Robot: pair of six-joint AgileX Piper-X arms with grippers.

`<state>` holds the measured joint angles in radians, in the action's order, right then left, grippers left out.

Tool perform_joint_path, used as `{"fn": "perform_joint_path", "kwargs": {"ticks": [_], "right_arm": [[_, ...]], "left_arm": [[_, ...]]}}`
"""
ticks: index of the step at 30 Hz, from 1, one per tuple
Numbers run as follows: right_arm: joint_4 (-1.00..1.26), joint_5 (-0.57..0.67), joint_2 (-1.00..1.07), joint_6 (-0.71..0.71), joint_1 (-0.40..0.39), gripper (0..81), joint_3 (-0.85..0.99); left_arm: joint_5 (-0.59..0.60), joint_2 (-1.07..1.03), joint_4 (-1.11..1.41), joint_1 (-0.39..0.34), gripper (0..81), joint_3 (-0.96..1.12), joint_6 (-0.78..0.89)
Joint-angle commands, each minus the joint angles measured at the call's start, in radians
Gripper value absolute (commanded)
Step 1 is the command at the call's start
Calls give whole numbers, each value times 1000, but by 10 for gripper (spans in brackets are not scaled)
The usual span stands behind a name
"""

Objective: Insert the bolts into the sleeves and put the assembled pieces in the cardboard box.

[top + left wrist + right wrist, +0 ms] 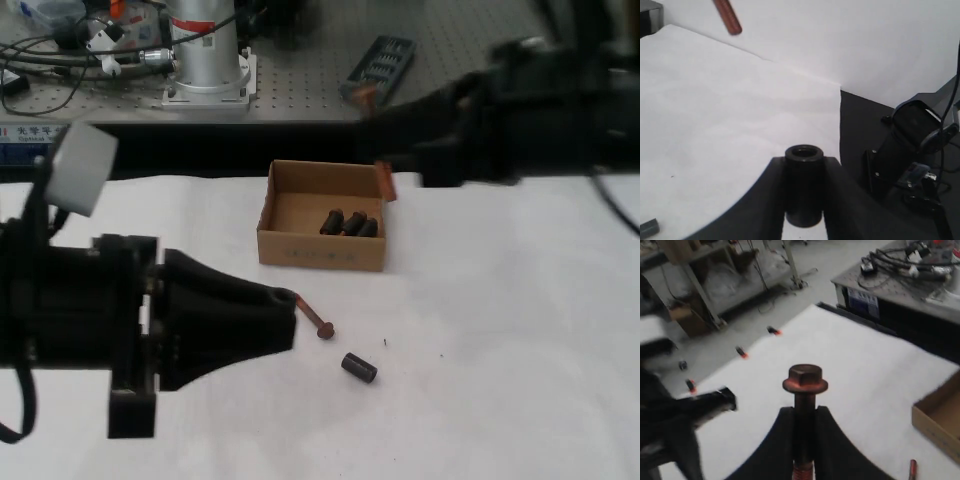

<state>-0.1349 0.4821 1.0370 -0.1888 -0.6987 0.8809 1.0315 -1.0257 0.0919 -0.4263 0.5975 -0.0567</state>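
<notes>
White-covered table; cardboard box at back holds three assembled pieces; my left gripper clamps black sleeve; right gripper clamps bolt by shank, well apart from sleeve; risk I see: misaligned axes jam bolt at sleeve mouth.

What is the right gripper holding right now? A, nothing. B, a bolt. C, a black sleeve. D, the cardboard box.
B: the right gripper is shut on a bolt, with the head standing clear of it, while the black sleeve is in the left gripper.
</notes>
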Motion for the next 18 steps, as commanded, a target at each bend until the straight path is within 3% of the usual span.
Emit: {"fn": "perform_joint_path", "kwargs": {"ticks": [1,9,18], "right_arm": [[70,34,-28,-29,-2,28,-18],[240,115,-152,-148,-6,28,-160],[335,87,-153,-156,-143,28,-228]], "left_arm": [[21,-16,77,-51,6,4,-11],[-48,-31,205,-188,6,4,21],[-55,-31,291,-214,6,4,109]]}}
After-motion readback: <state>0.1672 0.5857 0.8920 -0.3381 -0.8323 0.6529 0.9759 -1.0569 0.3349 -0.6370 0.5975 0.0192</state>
